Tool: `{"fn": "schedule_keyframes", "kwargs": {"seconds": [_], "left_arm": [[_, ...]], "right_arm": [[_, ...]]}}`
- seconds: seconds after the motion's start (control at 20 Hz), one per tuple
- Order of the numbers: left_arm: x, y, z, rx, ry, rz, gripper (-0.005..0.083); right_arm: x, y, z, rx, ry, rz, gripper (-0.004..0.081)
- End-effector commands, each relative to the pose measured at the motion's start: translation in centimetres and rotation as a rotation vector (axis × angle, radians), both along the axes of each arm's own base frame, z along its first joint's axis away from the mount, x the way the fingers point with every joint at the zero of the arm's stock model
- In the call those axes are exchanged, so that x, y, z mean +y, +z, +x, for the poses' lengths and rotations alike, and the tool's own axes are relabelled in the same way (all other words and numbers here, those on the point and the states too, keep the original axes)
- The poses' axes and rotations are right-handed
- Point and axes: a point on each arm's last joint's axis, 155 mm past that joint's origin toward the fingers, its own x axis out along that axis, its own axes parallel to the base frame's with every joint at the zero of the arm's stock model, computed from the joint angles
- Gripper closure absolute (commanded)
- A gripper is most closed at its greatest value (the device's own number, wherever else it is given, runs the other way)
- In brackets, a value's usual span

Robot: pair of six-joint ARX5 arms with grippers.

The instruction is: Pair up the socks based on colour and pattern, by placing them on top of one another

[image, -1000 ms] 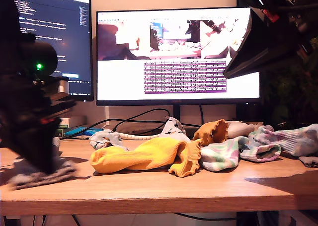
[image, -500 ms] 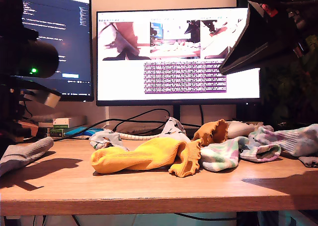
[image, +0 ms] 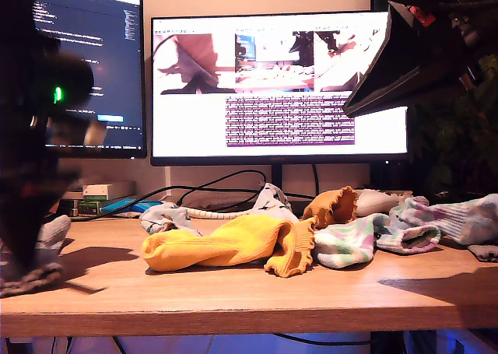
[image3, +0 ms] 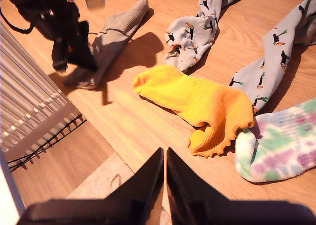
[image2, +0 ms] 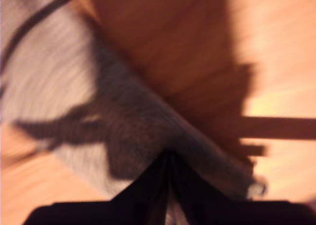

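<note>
Gripping the grey sock (image2: 123, 131) | my first gripper (image2: 168, 158) clamped, exterior view's left | my second gripper (image3: 164, 158) together, raised

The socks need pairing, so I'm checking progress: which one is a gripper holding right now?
The plain grey ribbed sock, at the exterior view's left. My first gripper is shut on it; the yellow, blotched and printed socks lie untouched.
</note>
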Motion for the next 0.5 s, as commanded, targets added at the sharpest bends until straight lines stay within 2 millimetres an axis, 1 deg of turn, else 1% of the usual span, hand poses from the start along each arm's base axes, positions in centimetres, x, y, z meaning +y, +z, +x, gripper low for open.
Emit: {"fn": "schedule_keyframes", "kwargs": {"seconds": [0.0,0.05,0.15,0.3,0.45], "left_arm": [[0.7,0.8,0.2,-0.023,0.036,-0.020,0.0793],[1.1,0.8,0.4,-0.026,0.048,-0.020,0.0793],[1.9,1.0,1.5,-0.061,0.086,-0.028,0.0793],[4.1,1.7,4.3,-0.161,0.214,-0.020,0.0793],[5.4,2.5,6.9,-0.260,0.265,-0.025,0.0793]], "right_arm": [[0.4,0.8,0.2,-0.017,0.010,0.013,0.0780],[0.4,0.8,0.2,-0.017,0.010,0.013,0.0780],[0.4,0.8,0.2,-0.016,0.010,0.012,0.0780],[0.4,0.8,0.2,-0.016,0.010,0.012,0.0780],[0.4,0.8,0.2,-0.017,0.010,0.013,0.0780]]}}
